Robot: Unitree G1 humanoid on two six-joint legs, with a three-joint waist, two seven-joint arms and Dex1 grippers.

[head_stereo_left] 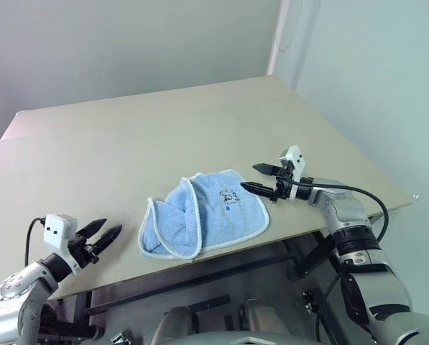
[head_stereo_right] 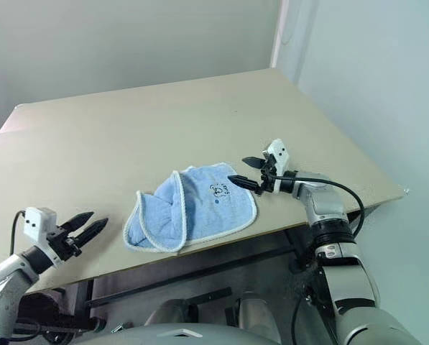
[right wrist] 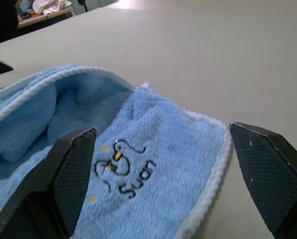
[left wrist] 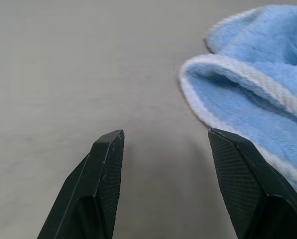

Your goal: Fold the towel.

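One towel (head_stereo_left: 203, 214) lies on the table (head_stereo_left: 128, 144), close to the near edge, partly folded, with its left part bunched over itself. Its white edging runs around the rounded corners. Behind the towel the table surface is wide and bare. There are two grippers. The right gripper (head_stereo_left: 257, 178) is spread wide at the towel's right edge and holds nothing. The left gripper (head_stereo_left: 99, 234) is partly open, empty, apart from the towel near the table's front edge.

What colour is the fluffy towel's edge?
White stitched edging on the small light blue terry towel; clearest in the right wrist view.
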